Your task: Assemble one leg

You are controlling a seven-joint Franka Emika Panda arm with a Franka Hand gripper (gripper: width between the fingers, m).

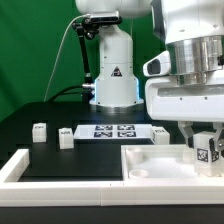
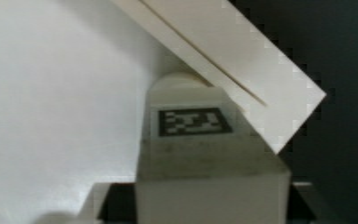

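My gripper (image 1: pixel 207 146) is shut on a leg (image 1: pixel 208 152), a small white post with a black-and-white tag, and holds it upright over the near right part of the large white tray-like part (image 1: pixel 150 160). In the wrist view the leg (image 2: pixel 206 150) fills the middle between my dark fingers (image 2: pixel 117 203), with its tag facing the camera, and the tray's raised rim (image 2: pixel 229 62) runs slantwise behind it. Three more legs stand on the black table: one (image 1: pixel 39 131) at the exterior view's left, one (image 1: pixel 66 137) beside it, and one (image 1: pixel 161 134) near the tray.
The marker board (image 1: pixel 112 131) lies flat on the table behind the tray. The arm's white base (image 1: pixel 113 75) stands at the back centre. A white frame edge (image 1: pixel 20 165) borders the table at the near left.
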